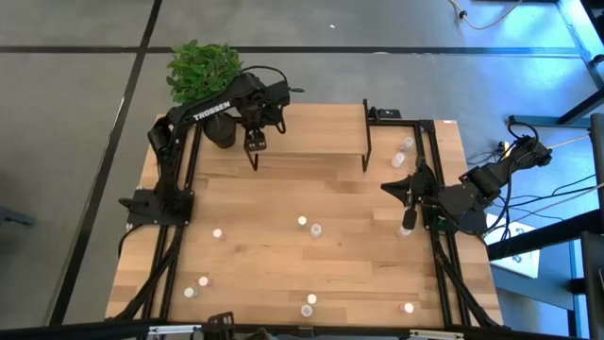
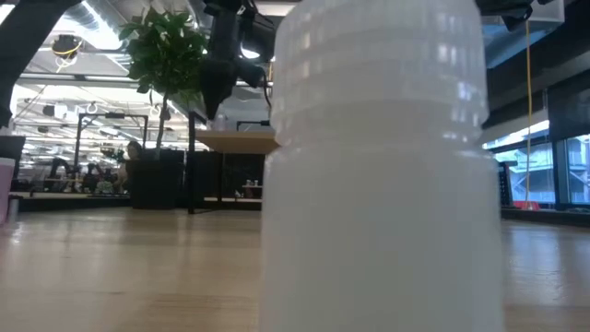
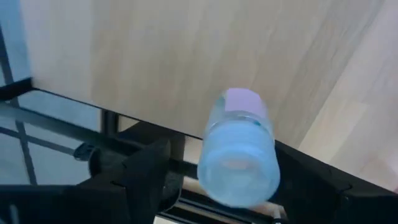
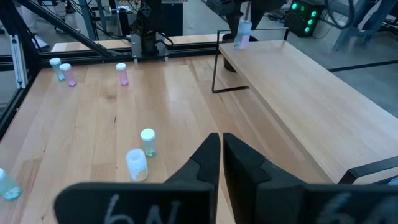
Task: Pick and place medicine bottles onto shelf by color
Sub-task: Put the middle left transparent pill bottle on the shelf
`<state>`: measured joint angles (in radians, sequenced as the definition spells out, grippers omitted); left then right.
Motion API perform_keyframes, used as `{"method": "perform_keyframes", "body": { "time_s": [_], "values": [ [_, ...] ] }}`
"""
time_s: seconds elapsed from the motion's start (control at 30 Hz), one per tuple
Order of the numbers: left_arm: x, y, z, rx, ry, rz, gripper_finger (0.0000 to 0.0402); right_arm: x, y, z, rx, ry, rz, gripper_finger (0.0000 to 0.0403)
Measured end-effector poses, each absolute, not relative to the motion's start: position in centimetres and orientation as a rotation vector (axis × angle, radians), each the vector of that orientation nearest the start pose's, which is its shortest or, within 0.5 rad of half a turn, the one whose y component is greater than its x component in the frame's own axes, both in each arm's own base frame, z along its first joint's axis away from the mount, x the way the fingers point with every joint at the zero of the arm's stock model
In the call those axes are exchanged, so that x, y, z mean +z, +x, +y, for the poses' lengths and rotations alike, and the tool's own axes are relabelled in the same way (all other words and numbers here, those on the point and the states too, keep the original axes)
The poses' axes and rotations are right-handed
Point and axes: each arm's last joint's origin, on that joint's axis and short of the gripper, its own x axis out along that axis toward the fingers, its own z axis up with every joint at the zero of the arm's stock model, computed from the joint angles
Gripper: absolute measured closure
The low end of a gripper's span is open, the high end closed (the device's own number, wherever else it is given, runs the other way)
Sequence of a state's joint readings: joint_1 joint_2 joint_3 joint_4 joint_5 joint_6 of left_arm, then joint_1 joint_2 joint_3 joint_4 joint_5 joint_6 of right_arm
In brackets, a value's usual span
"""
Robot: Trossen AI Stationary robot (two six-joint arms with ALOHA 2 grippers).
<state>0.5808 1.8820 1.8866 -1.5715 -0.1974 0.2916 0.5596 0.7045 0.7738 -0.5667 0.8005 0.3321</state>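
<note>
Several loose bottles [image 1: 302, 222] are scattered over the tabletop [image 1: 255, 255] in the high view, most toward the near edge and two by the far right corner. The shelf [image 1: 311, 132] sits along the far edge, with a potted plant [image 1: 203, 71] just off its left end. The left gripper [image 1: 257, 142] hangs over the shelf's left end. The right gripper [image 1: 409, 215] waits raised at the tabletop's right side, one bottle just beside it. In the low view one near bottle [image 2: 378, 166] fills the middle of the frame and blocks most of the tabletop. Behind it the left gripper [image 2: 217, 92] points down above the shelf [image 2: 235, 140], plant [image 2: 166, 51] alongside. In the left wrist view a white-capped bottle [image 3: 239, 149] sits between the left gripper's [image 3: 245, 183] fingers [image 3: 146, 171], over the shelf's edge. The fingers are spread, a clear gap on one side, so the bottle is released; contact on the other side cannot be told. In the right wrist view the right gripper [image 4: 221, 155] has its fingers [image 4: 202, 158] clenched together on nothing. Loose bottles [image 4: 147, 142] stand ahead on the tabletop. The white-capped bottle [image 4: 243, 32] stands upright at the shelf's [image 4: 292, 93] far end under the left gripper [image 4: 239, 14].
</note>
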Motion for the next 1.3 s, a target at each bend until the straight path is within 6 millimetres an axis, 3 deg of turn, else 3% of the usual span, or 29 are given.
{"method": "perform_keyframes", "body": {
  "time_s": [0.4, 0.87, 1.07, 1.3],
  "values": [
    [34.6, 27.9, 18.4, 0.434, -0.009, 1.571, 0.0114, 30.9, 12.7, 5.5, -0.296, 0.013, 0.342, 0.038],
    [39.4, 26.0, 12.9, 0.577, 0.001, 1.368, 0.0114, 30.9, 12.7, 5.5, -0.295, 0.013, 0.342, 0.0379],
    [39.2, 27.4, 9.9, 0.578, -0.05, 1.324, 0.0114, 30.9, 12.7, 5.5, -0.296, 0.013, 0.342, 0.0379],
    [36.6, 28.2, 6.1, 0.527, -0.036, 1.389, 0.0119, 30.9, 12.7, 5.5, -0.296, 0.013, 0.342, 0.0379]
  ]
}}
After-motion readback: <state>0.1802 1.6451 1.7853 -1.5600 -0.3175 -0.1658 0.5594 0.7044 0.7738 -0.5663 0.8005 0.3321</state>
